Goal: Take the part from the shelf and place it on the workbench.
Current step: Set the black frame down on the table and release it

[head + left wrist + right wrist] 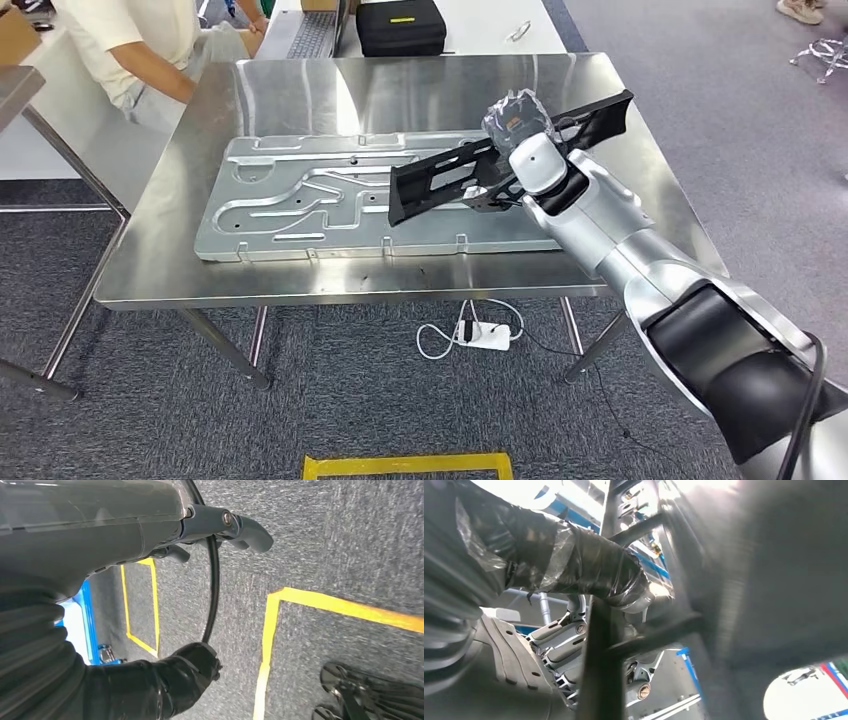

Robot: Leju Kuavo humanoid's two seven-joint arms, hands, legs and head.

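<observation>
right hand (520,135) grips the part (445,178) just above the workbench (300,285); carried over, setting down remains.

Bare workbench (300,90) strip past metal panel (330,195) — person (130,45) at far-left corner

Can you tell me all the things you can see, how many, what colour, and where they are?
black part: one, black, held over the workbench
workbench: one, shiny steel, centre
metal panel: one, silver, flat on the workbench
black case: one, black, on the far table
power strip: one, white, floor under the workbench
floor tape: yellow, on the grey carpet
person: one, pale shirt, far left corner
right hand: plastic-wrapped, gripping the black part
left hand: grey, hanging over the carpet
</observation>
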